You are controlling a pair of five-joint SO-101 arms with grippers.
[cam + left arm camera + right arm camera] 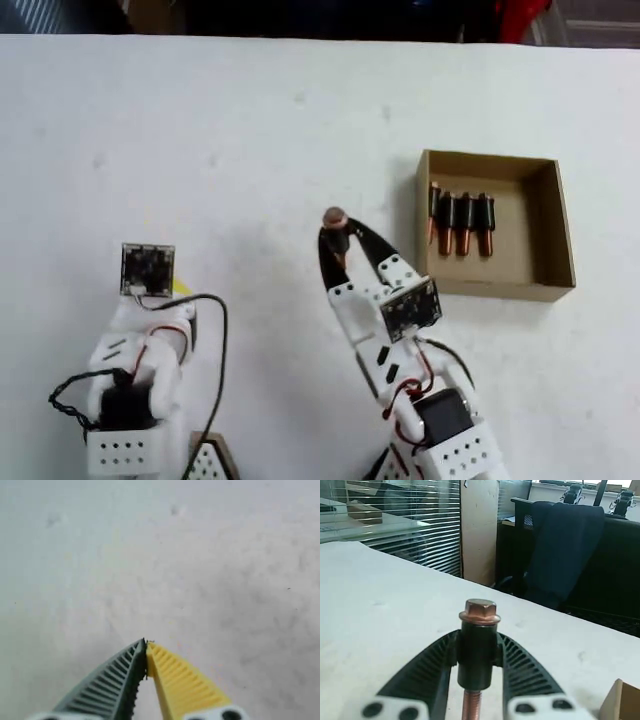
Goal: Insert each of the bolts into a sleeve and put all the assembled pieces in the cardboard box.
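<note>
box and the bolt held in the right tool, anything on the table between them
No, in the high view just bare table lies between the bolt and the box.

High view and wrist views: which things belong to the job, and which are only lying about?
Job: sleeved bolt in the right gripper; cardboard box; four assembled pieces inside it.
Lying about: dark chair and window blinds behind the table.
</note>
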